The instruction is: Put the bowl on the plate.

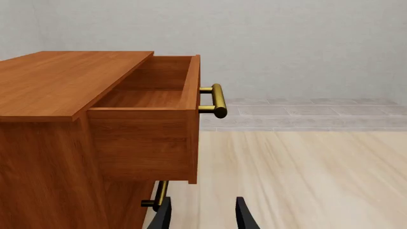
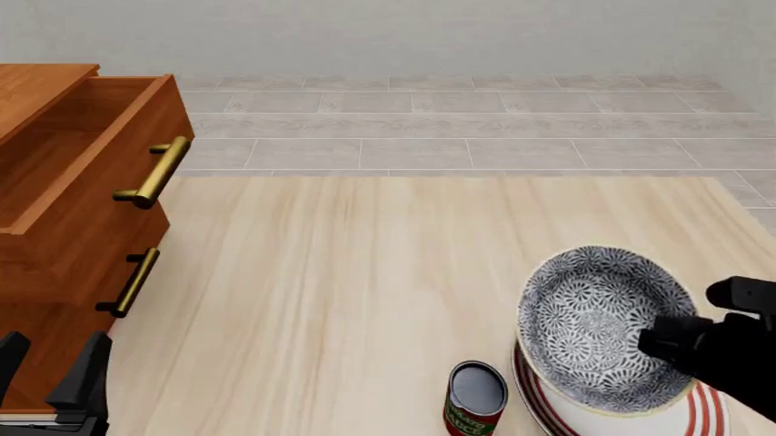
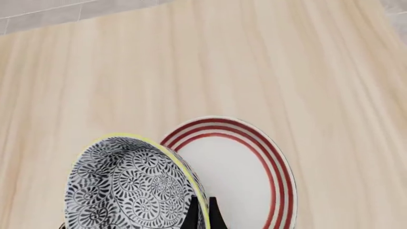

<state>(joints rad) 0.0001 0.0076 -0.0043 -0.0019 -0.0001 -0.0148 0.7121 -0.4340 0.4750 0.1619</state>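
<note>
Robot body: two black grippers.
Left gripper (image 2: 49, 368) is showing slim, matte black tapered fingers; right gripper (image 2: 664, 338) is showing a blocky matte black housing.

Wood dresser (image 2: 73, 209) w/ open drawer (image 1: 149, 95), grey wall (image 2: 424, 36)

My right tool (image 3: 202, 212) grips the rim of the bowl (image 2: 594, 327), which is deep, with a dark-grey floral pattern and a pale yellow edge. It hangs tilted above the plate (image 3: 245, 171), white with red rings, flat on the worktop; whether they touch I cannot tell.
</note>
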